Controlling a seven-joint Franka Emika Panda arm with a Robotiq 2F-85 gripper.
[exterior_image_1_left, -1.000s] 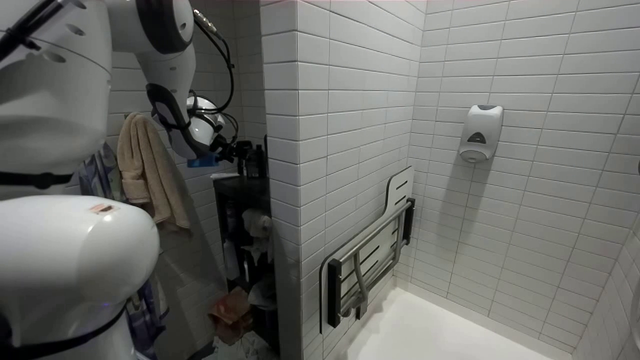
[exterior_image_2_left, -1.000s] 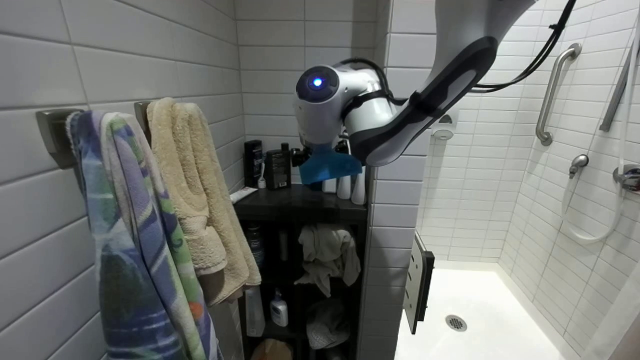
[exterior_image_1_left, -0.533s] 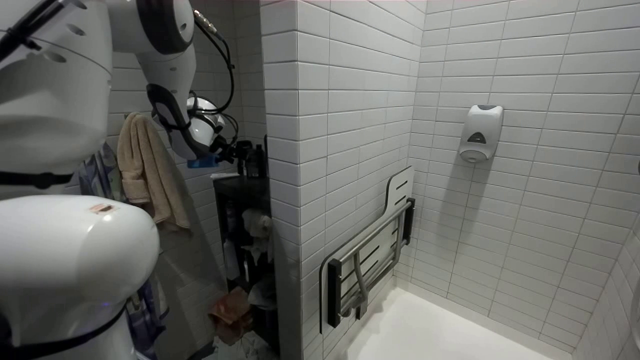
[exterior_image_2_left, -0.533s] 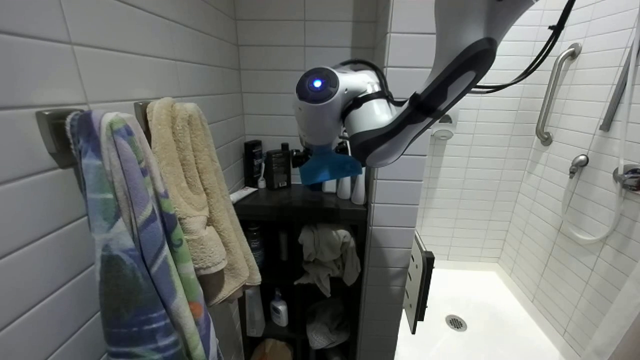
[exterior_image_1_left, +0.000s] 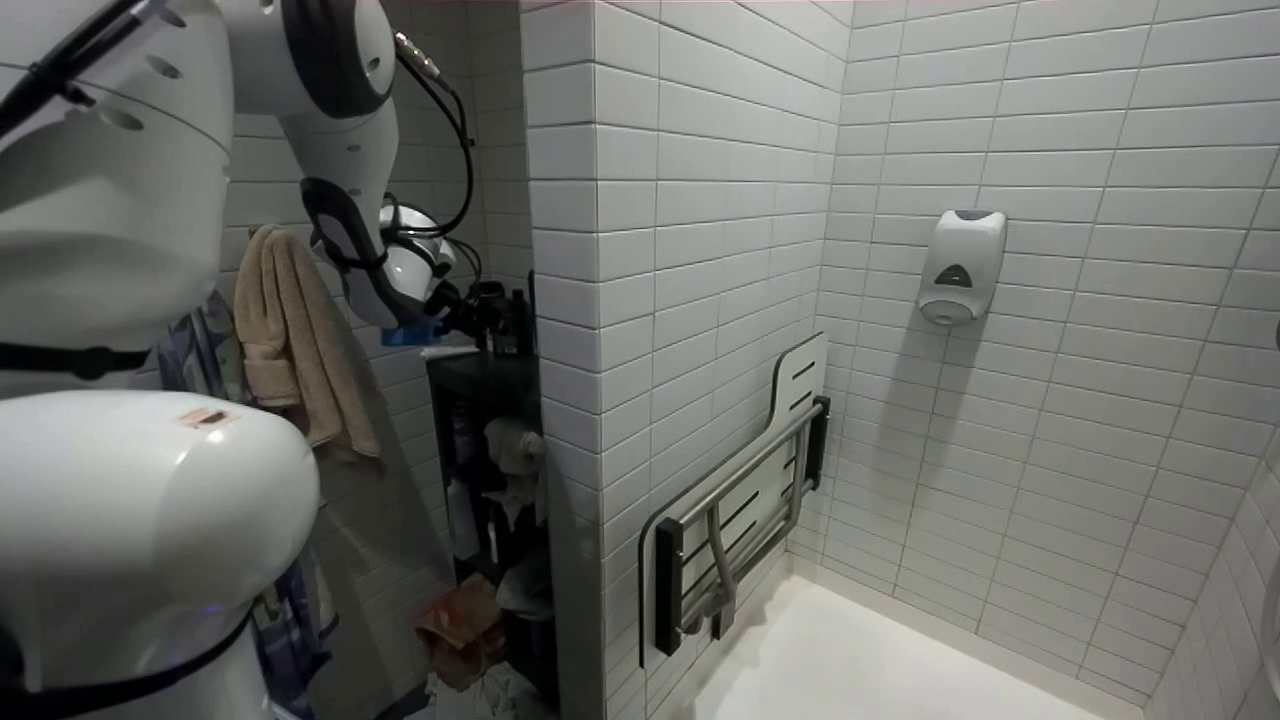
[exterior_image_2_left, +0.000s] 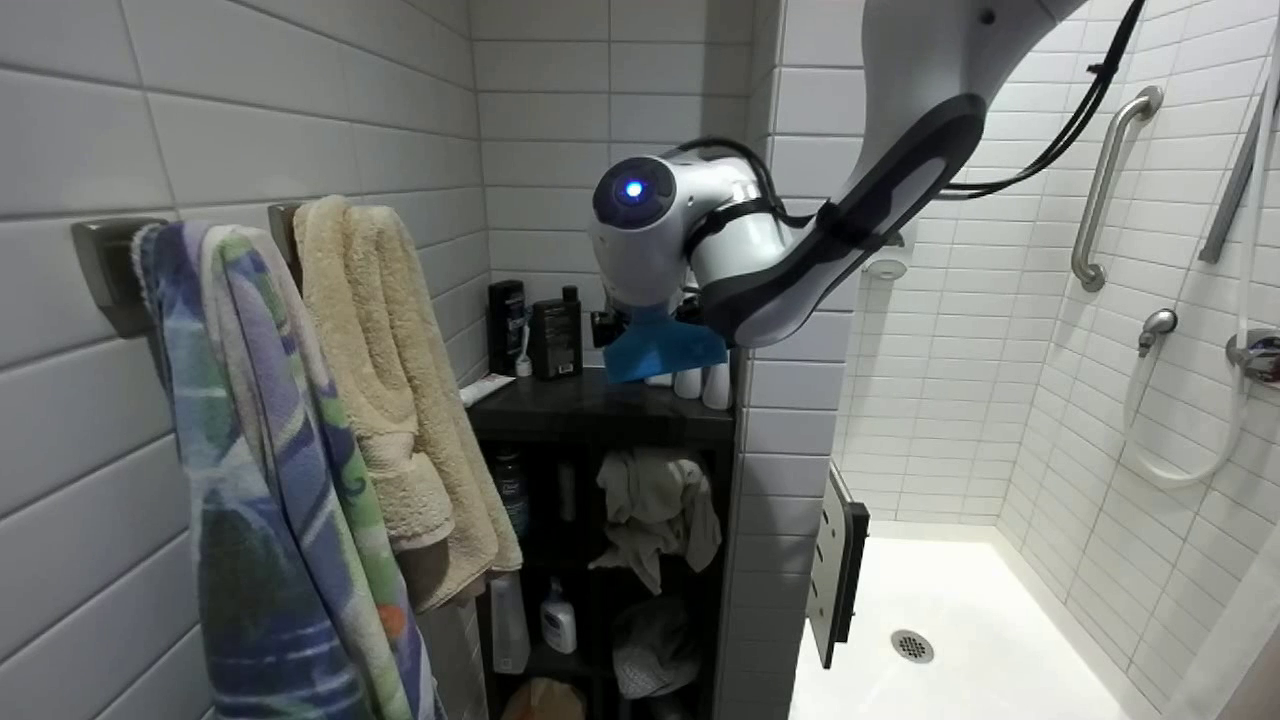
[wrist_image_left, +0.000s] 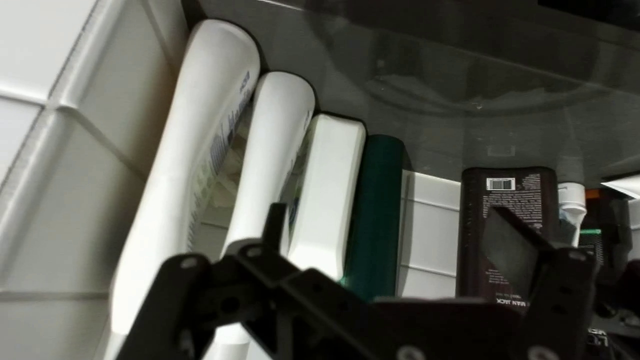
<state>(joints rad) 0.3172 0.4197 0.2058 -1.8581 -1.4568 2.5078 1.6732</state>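
My gripper (wrist_image_left: 390, 225) is open and empty in the wrist view. Its left fingertip stands before the white bottles, its right one before a dark brown bottle (wrist_image_left: 515, 197) with a barcode. Between the fingers are a dark green bottle (wrist_image_left: 377, 210) and part of a short white bottle (wrist_image_left: 327, 190). Two long white bottles (wrist_image_left: 270, 150) stand left of these, by the tiled wall. Whether the fingers touch any bottle cannot be told. In an exterior view the gripper (exterior_image_2_left: 650, 328) is largely hidden behind a blue piece (exterior_image_2_left: 665, 350) on the wrist, above the black shelf top (exterior_image_2_left: 600, 405).
A toothbrush (exterior_image_2_left: 523, 352), a black box (exterior_image_2_left: 506, 325) and a white tube (exterior_image_2_left: 487, 389) are at the shelf's left. Towels (exterior_image_2_left: 400, 400) hang on the left wall. A tiled wall corner (exterior_image_1_left: 595, 300) stands close beside the shelf and arm. A folded seat (exterior_image_1_left: 745, 520) hangs beyond.
The arm and gripper have moved down a little toward the shelf top in the last half second. The bottles, towels and other things have not moved.
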